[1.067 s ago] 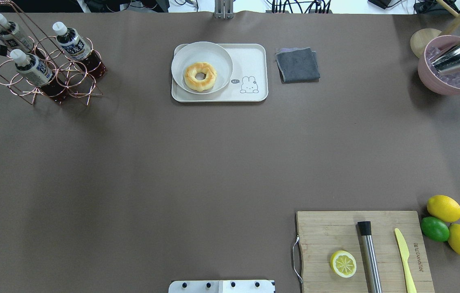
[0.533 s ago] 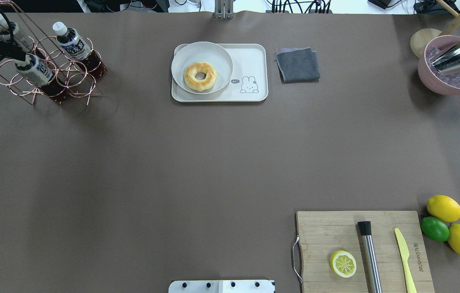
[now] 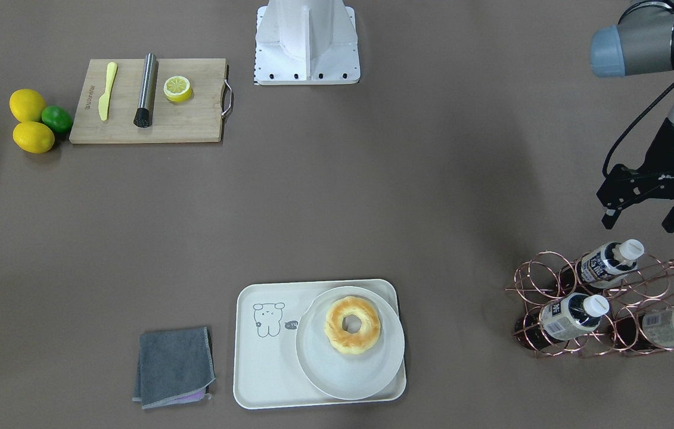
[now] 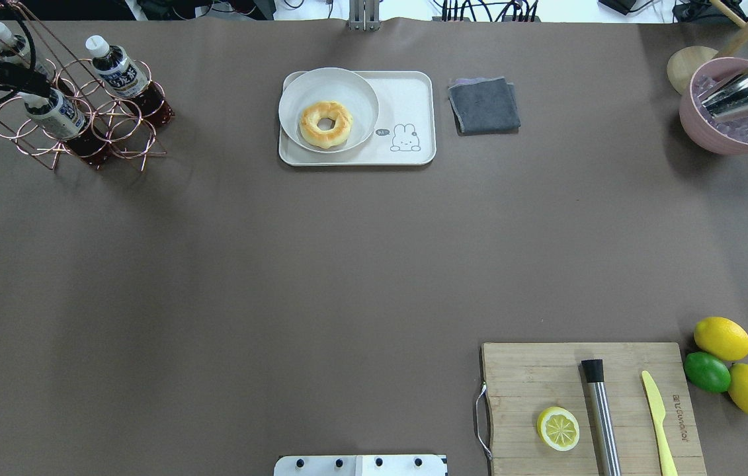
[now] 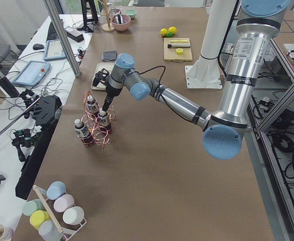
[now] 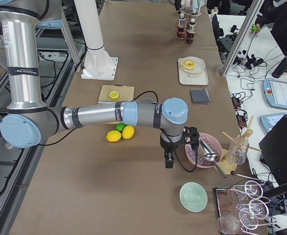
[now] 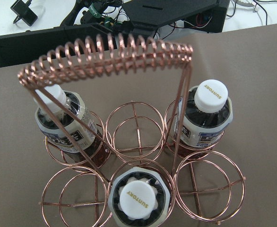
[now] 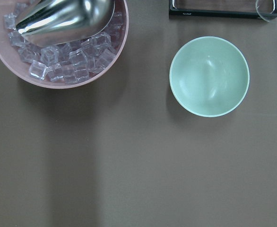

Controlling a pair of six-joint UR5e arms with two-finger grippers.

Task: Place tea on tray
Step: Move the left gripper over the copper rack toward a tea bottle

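Three tea bottles with white caps stand in a copper wire rack point(image 4: 116, 132) at the table's far left. My left gripper point(image 3: 640, 221) hangs open just above the bottle nearest the robot point(image 3: 608, 259), hiding its cap in the overhead view point(image 4: 59, 116). That same bottle point(image 7: 138, 201) sits bottom centre in the left wrist view, and no fingers show there. The cream tray point(image 4: 407, 92) with a line-drawn animal lies at the far middle and carries a plate point(image 4: 354, 82) with a doughnut point(image 4: 325, 123). My right gripper point(image 6: 169, 159) shows only in the exterior right view, and it is open.
The rack's coiled handle point(image 7: 105, 52) arches over the bottles. A grey cloth point(image 4: 483, 104) lies right of the tray. A pink bowl of ice with a metal scoop point(image 4: 737, 106) stands far right. A cutting board point(image 4: 545, 377) with a lemon half, muddler and knife lies near right, whole citrus beside it.
My left gripper has moved in from the table's left edge over the rack and now covers the front bottle's cap. Nothing else has moved.
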